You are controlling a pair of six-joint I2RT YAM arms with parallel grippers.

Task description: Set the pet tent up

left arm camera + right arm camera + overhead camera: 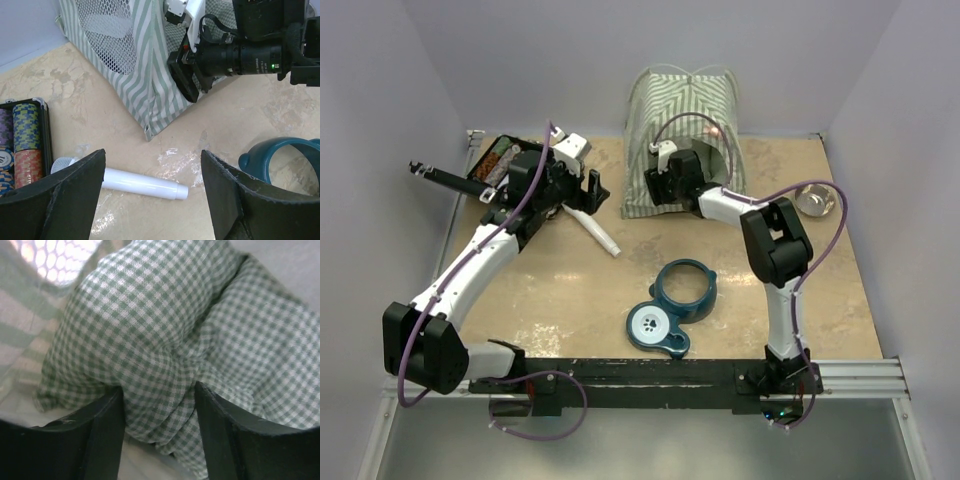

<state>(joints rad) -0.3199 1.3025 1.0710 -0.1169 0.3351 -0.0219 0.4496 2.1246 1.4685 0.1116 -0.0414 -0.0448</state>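
**Black fingers on the cushion: furnishing the raised tent**

Right gripper (157, 390), reaching inside the pet tent (660, 100), has its jaws pressed on a bunched fold of the green checked cushion (150, 315). The tent stands erect at the far edge of the table (570, 290), near its centre. Left gripper (152, 160) hovers with jaws wide apart and empty above a white tube (145, 184), left of the tent. Judged step: the tent appears raised, and the cushion is being placed inside. The next move calls for spreading the cushion flat, then releasing and withdrawing without dragging the striped fabric.
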